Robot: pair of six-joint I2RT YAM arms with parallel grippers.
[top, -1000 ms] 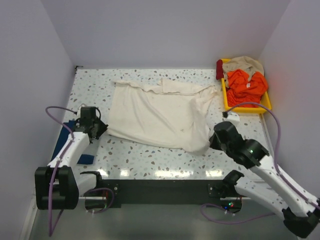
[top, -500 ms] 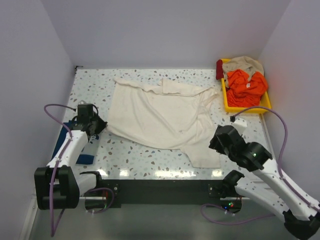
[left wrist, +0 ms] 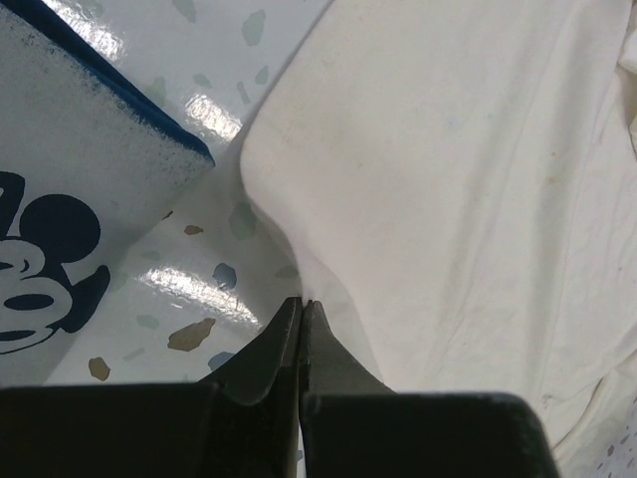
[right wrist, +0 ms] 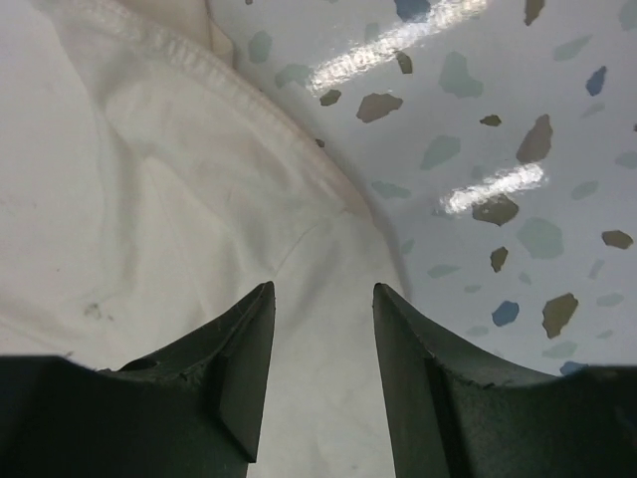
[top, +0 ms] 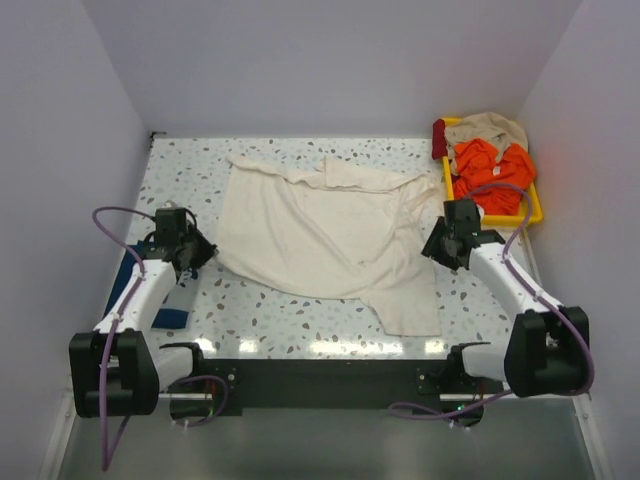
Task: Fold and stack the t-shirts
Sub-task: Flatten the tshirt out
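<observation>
Two arms, same build. Left white-and-black arm (top: 140, 300) and right white-and-black arm (top: 505, 285): smooth white plastic link shells, black joint housings between them. Chunky black base blocks (top: 105, 375), one per arm, next to a flat black mounting rail (top: 320, 380). Thin purple cable (top: 110, 225) loops off each arm; more purple cable trails below the rail. Left hand (left wrist: 302, 304): two matte black tapered fingers with curved tips on a blocky black body. Right hand (right wrist: 320, 294): same black fingers, flat inner faces, edges scuffed and chipped. Tiny red and green lights (top: 458, 410) by the right base.
</observation>
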